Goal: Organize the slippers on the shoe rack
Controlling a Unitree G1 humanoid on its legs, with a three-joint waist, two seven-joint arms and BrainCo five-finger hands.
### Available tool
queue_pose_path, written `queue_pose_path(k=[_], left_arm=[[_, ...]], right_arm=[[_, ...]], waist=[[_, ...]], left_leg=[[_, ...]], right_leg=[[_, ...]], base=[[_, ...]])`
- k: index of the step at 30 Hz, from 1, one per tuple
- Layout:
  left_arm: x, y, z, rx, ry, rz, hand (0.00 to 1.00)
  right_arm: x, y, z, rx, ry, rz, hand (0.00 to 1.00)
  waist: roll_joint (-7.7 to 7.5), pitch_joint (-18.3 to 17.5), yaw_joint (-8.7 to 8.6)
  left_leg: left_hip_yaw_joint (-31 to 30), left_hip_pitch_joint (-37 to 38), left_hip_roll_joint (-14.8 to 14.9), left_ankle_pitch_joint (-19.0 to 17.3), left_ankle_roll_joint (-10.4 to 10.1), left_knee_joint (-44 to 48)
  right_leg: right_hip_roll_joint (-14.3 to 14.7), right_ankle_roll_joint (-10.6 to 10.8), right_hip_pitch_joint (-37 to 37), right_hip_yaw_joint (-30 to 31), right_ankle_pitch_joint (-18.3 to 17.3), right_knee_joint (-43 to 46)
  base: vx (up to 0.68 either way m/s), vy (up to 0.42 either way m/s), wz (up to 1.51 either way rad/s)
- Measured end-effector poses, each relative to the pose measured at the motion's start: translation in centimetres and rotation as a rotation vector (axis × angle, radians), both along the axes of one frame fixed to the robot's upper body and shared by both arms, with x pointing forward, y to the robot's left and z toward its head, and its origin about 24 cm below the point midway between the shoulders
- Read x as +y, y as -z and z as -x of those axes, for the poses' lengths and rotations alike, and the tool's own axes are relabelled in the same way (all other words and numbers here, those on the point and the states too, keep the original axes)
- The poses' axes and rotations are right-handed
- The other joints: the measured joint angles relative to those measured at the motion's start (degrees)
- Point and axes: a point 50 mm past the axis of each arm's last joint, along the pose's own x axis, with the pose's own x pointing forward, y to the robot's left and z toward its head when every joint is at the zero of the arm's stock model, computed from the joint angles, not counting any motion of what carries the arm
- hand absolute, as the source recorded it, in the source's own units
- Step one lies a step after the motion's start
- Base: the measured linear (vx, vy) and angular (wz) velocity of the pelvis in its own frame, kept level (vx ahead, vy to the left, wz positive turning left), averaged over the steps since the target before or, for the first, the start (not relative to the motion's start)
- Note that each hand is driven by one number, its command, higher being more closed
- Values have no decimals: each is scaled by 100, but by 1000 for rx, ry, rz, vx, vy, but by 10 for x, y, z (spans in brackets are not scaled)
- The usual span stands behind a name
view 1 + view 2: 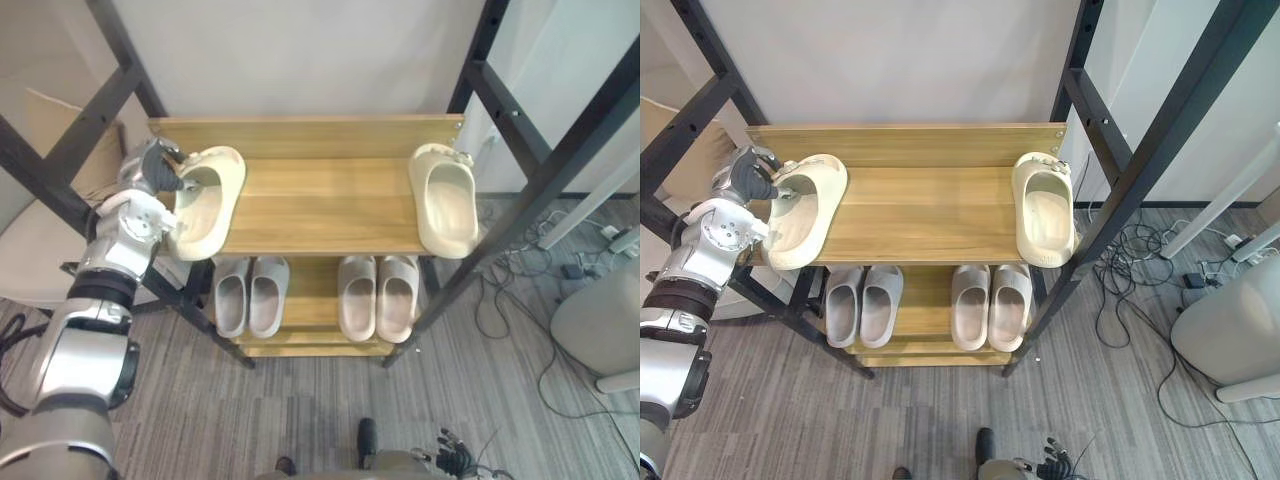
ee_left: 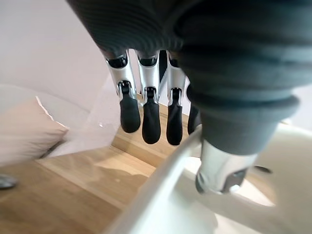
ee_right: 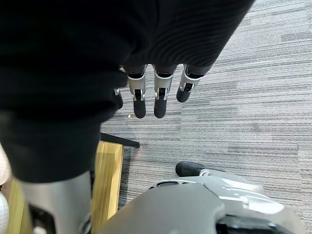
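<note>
Left hand (image 1: 152, 178), fingers and thumb in pinch on slipper (image 1: 212, 218); right hand (image 3: 140, 103) fingers straight

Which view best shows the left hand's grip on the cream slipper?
Left wrist view: fingers outside the wall of the cream slipper, thumb inside. Eye views show the whole slipper with the left hand at its outer edge; right wrist view faces the floor.

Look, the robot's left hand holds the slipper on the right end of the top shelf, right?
No. The left hand holds the slipper at the left end of the top shelf, as the left eye view shows.
</note>
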Motion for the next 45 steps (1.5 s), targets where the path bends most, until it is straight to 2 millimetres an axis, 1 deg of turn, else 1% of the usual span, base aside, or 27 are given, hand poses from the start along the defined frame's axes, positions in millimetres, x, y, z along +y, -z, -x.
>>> queue_pose_path(k=[3, 7, 10, 14, 16, 17, 21, 23, 25, 31, 34, 38, 42, 45], left_arm=[[0, 0, 0, 1, 1, -1, 100], [-1, -1, -1, -4, 4, 3, 100], [-6, -4, -3, -20, 17, 31, 100], [-21, 2, -7, -24, 50, 82, 100], [-32, 6, -10, -34, 67, 108, 100], [-34, 6, -11, -36, 74, 115, 100], [-57, 4, -17, -52, 127, 165, 100], [-68, 3, -19, -62, 151, 193, 100], [-74, 4, -21, -68, 156, 215, 100], [-89, 4, -27, -57, 175, 310, 100], [-92, 3, -30, -52, 168, 363, 100], [-106, 6, -32, -59, 181, 435, 100], [-117, 7, -33, -60, 198, 486, 100], [-129, 8, -34, -59, 217, 526, 100]], right_arm=[[0, 0, 0, -3, 10, -10, 0], [0, 0, -1, -7, 11, -12, 0], [0, 0, -1, -7, 12, -12, 0], [1, 0, -1, -6, 14, -14, 0], [1, 0, -1, -7, 14, -14, 0], [1, 0, -1, -8, 14, -14, 0], [1, -1, -3, -14, 18, -14, 0], [0, -2, -4, -20, 22, -10, 0], [-2, -3, -5, -24, 33, -8, 0], [-4, -3, -4, -24, 66, 7, 0], [-5, -3, -4, -26, 77, 12, 0], [-8, -3, -3, -23, 108, 17, 0], [-9, -3, -3, -20, 115, 22, 0], [-10, -3, -3, -20, 124, 25, 0]], waist=[[2, 1, -19], [3, 2, -91], [3, 2, -113], [8, 4, -117], [16, 9, -133], [18, 10, -136], [77, 45, -152], [120, 70, -195], [152, 87, -256], [202, 114, -319], [238, 133, -321], [307, 147, -367], [319, 145, -376], [357, 135, -377]], left_leg=[[47, -10, -1, 0, 0, 0], [67, -13, -6, 0, 0, 0], [78, 0, -6, 0, 0, 0], [98, 23, -10, 0, 0, 0], [106, 29, -16, 0, 0, 1], [107, 29, -17, 0, 1, 0], [104, 29, -37, 1, 1, 0], [106, 30, -47, 1, 1, 0], [139, 38, -49, 1, 1, 0], [263, 36, -52, 0, 1, -5], [352, 29, -63, 0, 1, -11], [362, 26, -67, 0, 1, -16], [359, 22, -62, 3, 1, -32], [337, 25, -66, 8, 4, -54]], right_leg=[[2, 0, -44, 52, 0, 31], [0, 0, -72, 78, 1, 57], [-1, -1, -70, 88, 1, 66], [-5, 0, -63, 106, 1, 77], [-11, 1, -63, 113, 2, 81], [-12, 1, -63, 113, 2, 82], [-31, 5, -63, 112, 5, 84], [-40, 9, -64, 116, 7, 83], [-38, 9, -72, 146, 14, 83], [-22, 6, -136, 266, 53, 78], [-17, 7, -157, 351, 134, 4], [-22, 8, -160, 378, 154, -19], [-25, 1, -145, 373, 171, -78], [-37, 9, -138, 308, 182, -78]], base=[[-24, -19, -8], [-31, -21, -4], [-36, -23, -2], [-32, -18, -2], [-18, -9, -1], [0, 0, 0], [0, 0, 0], [0, 0, 0], [-22, -17, -7], [-31, -23, -10], [-40, -19, -15], [-41, -29, -3], [-23, -24, 0], [-15, -28, 4]])
